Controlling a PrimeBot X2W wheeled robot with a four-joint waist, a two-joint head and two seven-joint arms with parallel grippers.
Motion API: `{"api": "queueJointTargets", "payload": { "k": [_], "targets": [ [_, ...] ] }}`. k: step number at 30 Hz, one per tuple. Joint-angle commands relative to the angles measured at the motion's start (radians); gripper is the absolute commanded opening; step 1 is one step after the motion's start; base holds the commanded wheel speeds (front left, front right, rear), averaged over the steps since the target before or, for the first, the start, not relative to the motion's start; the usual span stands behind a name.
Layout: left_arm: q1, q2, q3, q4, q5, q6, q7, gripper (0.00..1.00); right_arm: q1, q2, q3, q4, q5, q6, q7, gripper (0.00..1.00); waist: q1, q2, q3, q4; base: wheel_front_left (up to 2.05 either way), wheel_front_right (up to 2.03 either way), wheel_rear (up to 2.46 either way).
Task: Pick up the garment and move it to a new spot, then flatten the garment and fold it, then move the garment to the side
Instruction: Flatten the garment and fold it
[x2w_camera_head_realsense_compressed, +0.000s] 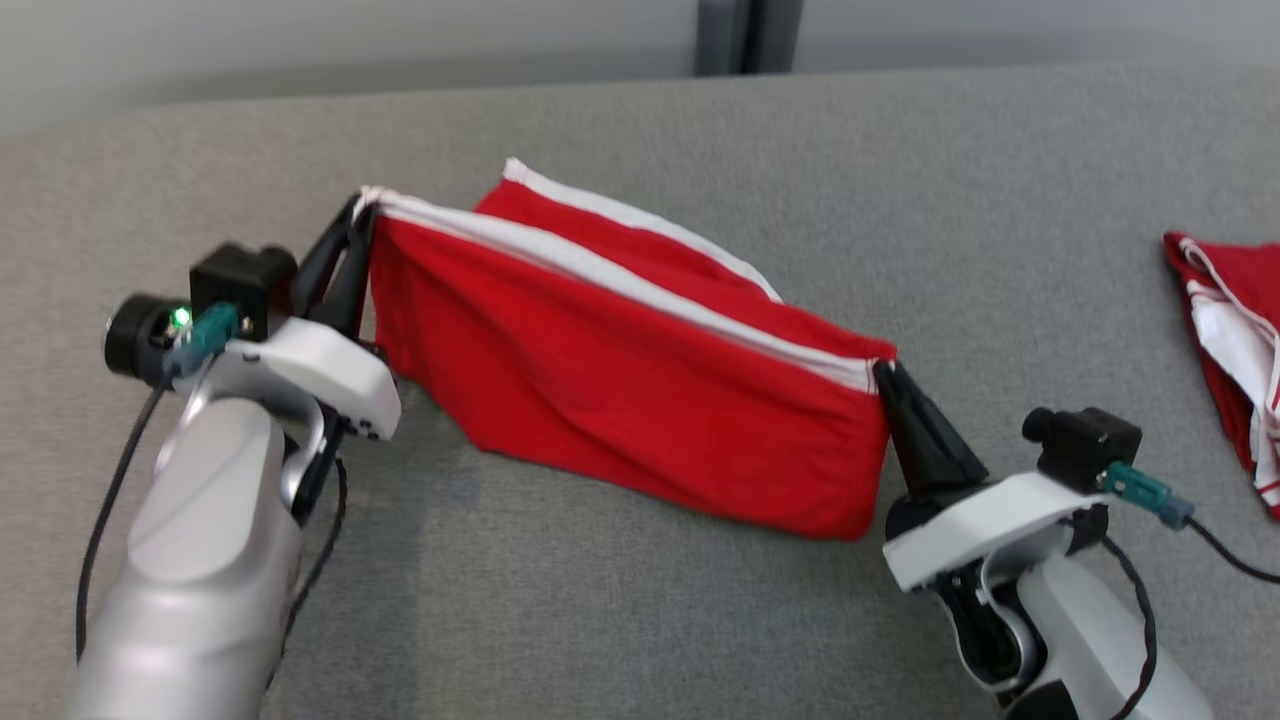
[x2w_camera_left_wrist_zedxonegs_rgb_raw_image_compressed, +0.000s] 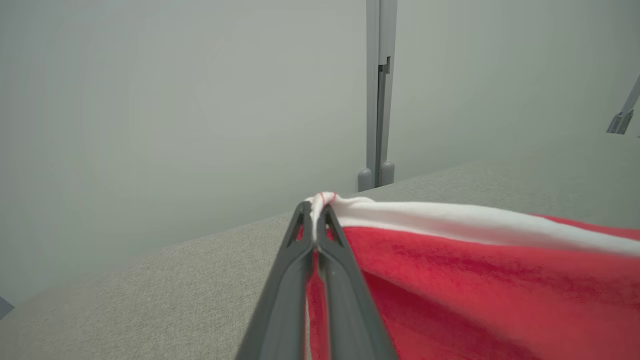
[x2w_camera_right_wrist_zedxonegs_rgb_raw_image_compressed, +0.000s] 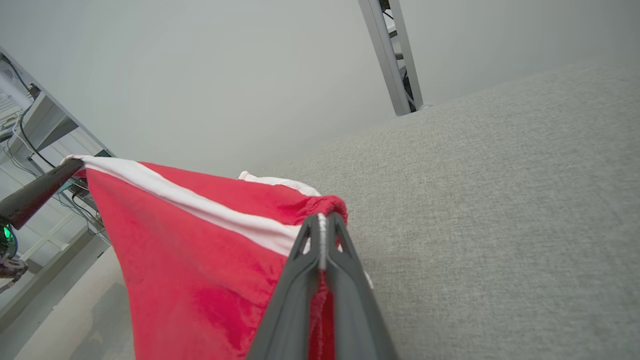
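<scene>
Garment (x2w_camera_head_realsense_compressed: 620, 400), red with a white band, is stretched between both hands over the table (x2w_camera_head_realsense_compressed: 600, 620), long axis running far-left to near-right. Left hand (x2w_camera_head_realsense_compressed: 364, 203) is clenched on its left corner, right hand (x2w_camera_head_realsense_compressed: 884, 370) on its right corner. The lower edge appears to touch the table. Another red-and-white cloth (x2w_camera_head_realsense_compressed: 1235, 340) lies well apart, rightward.

The red garment (x2w_camera_head_realsense_compressed: 620, 400) spans the gap between the left gripper (x2w_camera_head_realsense_compressed: 365, 205) and right gripper (x2w_camera_head_realsense_compressed: 885, 370), both clamped on its white band, barring the straight path between the 2. Ahead of both grippers the grey table (x2w_camera_head_realsense_compressed: 1000, 200) lies open up to a post (x2w_camera_head_realsense_compressed: 748, 35). Well to the right of the right gripper lies another red-and-white cloth (x2w_camera_head_realsense_compressed: 1235, 340).
</scene>
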Motion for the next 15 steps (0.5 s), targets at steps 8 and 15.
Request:
{"api": "queueJointTargets", "payload": {
  "k": [8, 15],
  "targets": [
    [-0.278, 0.018, -0.047, 0.249, 0.040, 0.020, -0.001, 0.00, -0.088, 0.060, -0.062, -0.063, -0.071, 0.000, -0.005, 0.00, 0.0000, -0.0001, 0.205, -0.119, 0.00, 0.00, 0.00],
    [-0.423, 0.025, -0.083, 0.402, 0.077, 0.044, 0.001, 0.00, -0.106, 0.074, -0.097, -0.121, -0.064, 0.000, -0.005, 0.00, 0.0000, -0.0001, 0.264, -0.164, 0.00, 0.00, 0.00]
  ]
}}
